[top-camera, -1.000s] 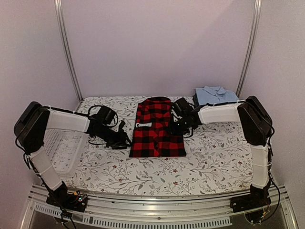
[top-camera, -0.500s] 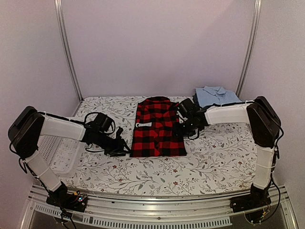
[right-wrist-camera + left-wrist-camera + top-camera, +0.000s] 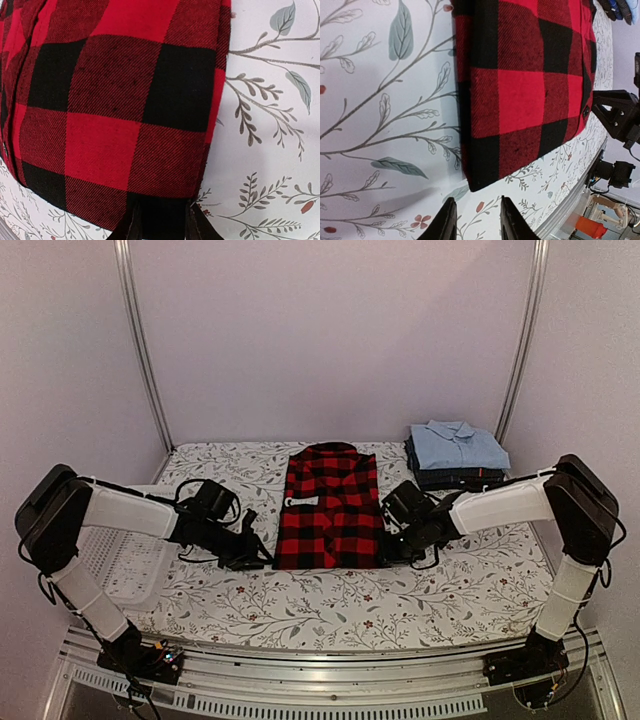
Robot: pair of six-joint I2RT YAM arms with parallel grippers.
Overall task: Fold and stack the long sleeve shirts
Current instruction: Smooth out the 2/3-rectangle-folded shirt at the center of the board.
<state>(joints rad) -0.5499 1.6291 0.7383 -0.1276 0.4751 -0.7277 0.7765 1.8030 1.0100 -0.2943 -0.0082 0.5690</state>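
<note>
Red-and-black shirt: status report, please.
Left gripper open, beside near corner. Right gripper open, over hem. Shirt flat, folded narrow. Nothing blocking.

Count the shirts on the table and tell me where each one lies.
3 distinct: the red-and-black plaid shirt lies flat in the middle; the light blue shirt sits folded at the far right, on a dark navy shirt. That dark layer may hide more.

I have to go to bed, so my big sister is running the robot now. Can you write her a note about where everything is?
Left gripper: open over the tablecloth, just short of the near left corner of the red-and-black shirt.
Right gripper: straddles that shirt's near right hem; grip unclear.
Done: light blue shirt folded atop dark shirts, far right.
Left: finish folding the red one, stack it.
</note>
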